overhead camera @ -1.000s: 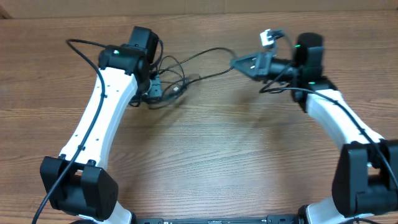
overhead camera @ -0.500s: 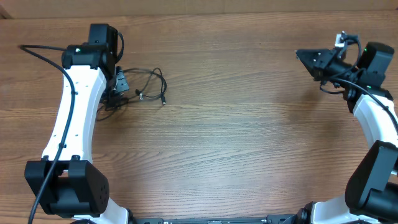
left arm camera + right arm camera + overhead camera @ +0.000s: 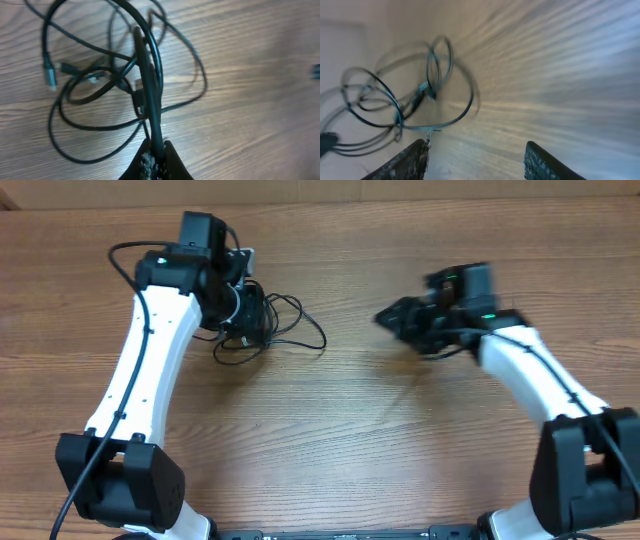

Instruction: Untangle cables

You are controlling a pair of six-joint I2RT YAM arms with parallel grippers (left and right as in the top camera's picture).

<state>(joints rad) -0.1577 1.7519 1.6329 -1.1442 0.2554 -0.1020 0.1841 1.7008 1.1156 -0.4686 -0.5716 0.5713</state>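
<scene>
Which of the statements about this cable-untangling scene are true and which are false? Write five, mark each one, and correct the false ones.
1. The left tool is shut on the cables. True.
2. The right tool grips a cable. False: its fingers stand apart with nothing between them.
3. The cables lie nearer the left arm than the right arm. True.
4. The cables rest in a blue tray. False: they lie on the bare wooden table.
5. A silver-tipped plug shows in the left wrist view. True.
</scene>
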